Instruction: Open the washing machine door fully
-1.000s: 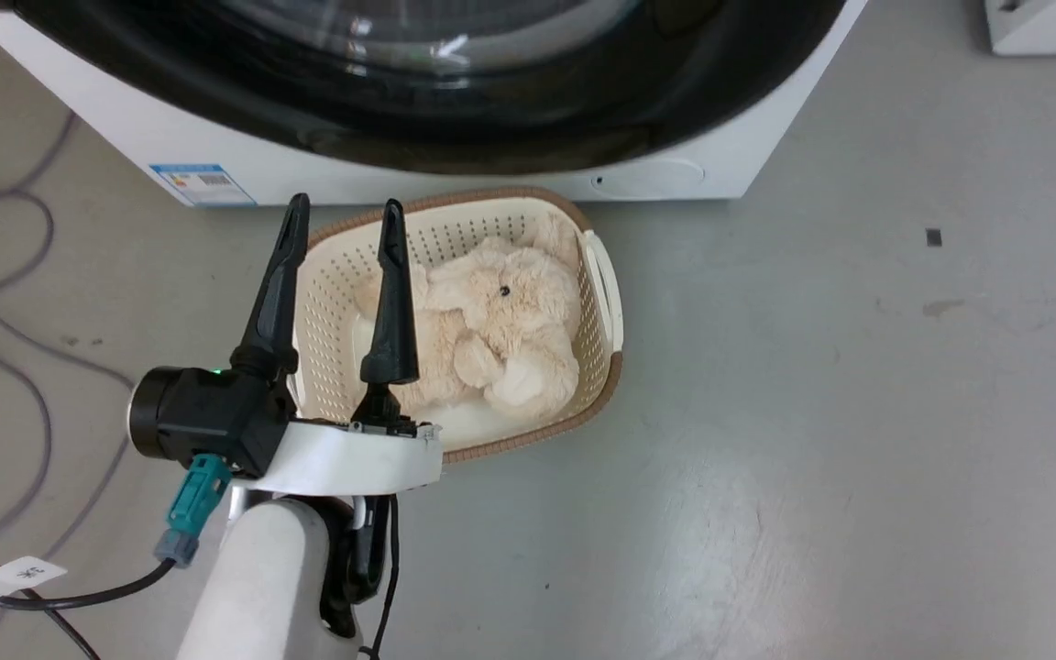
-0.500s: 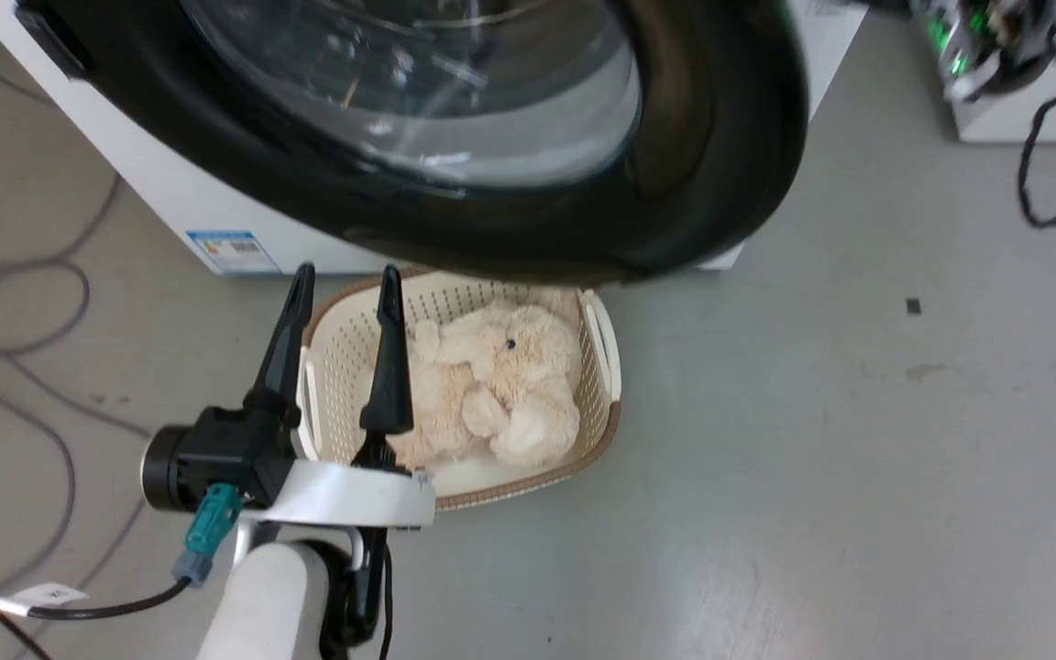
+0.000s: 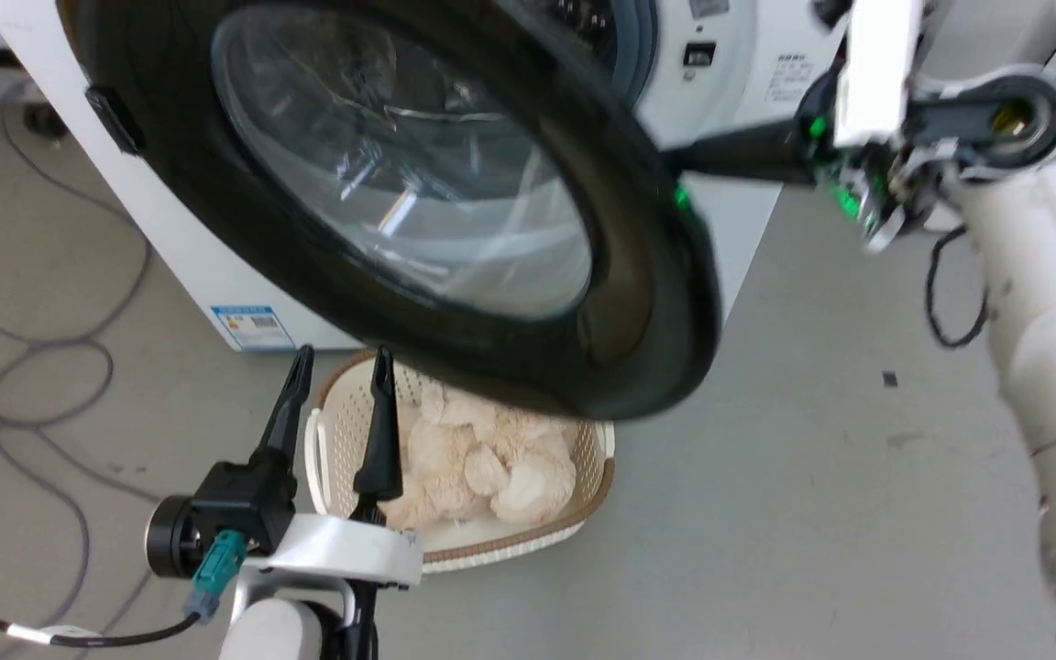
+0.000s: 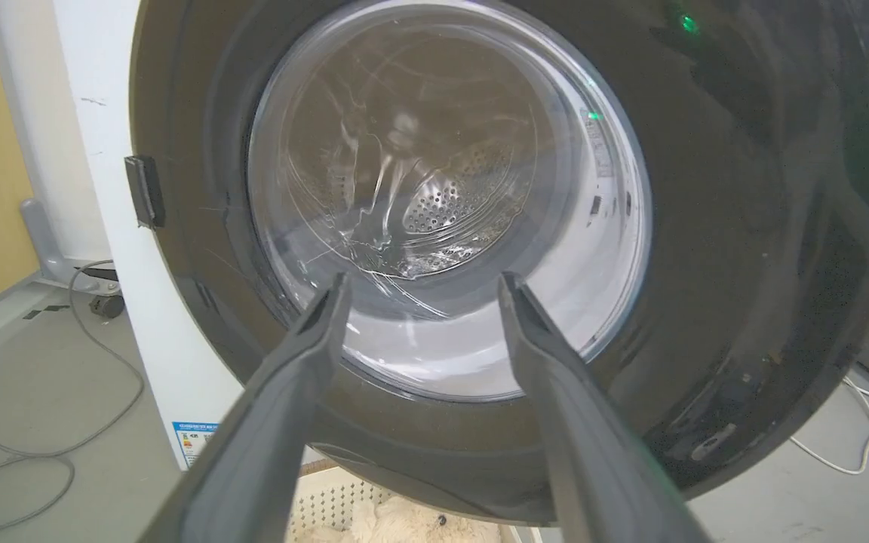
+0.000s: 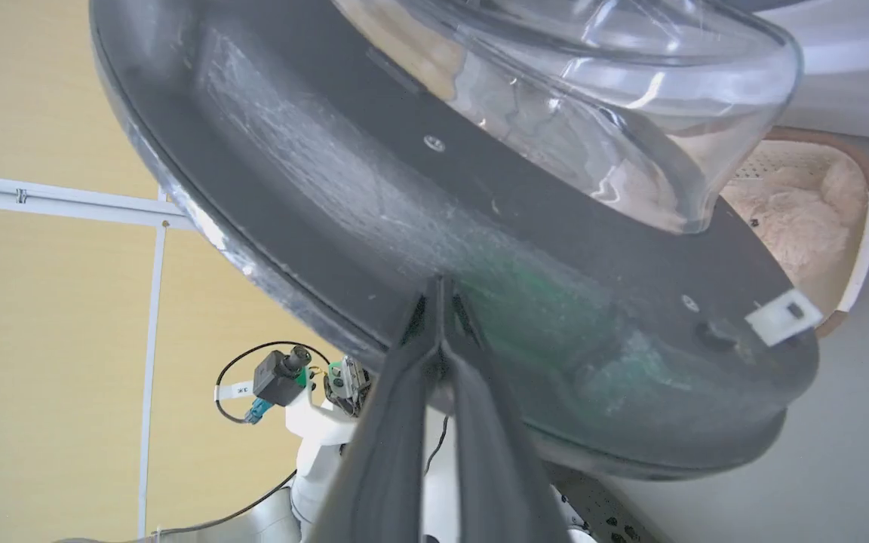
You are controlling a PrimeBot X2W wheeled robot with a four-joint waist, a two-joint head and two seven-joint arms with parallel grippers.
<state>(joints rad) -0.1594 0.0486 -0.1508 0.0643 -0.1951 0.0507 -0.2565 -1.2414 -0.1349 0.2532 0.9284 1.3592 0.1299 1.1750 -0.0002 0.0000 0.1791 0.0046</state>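
Facing robot's left: washing machine door (image 3: 400, 202), ajar.

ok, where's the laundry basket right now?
Head view, lower middle: the laundry basket sits on the floor before the washing machine, its far end hidden by the washing machine door, with the left claw in front of its left edge.

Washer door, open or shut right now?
Open, partway: the large round black-rimmed glass door stands swung off the white washing machine, grey-ringed drum mouth exposed behind it.
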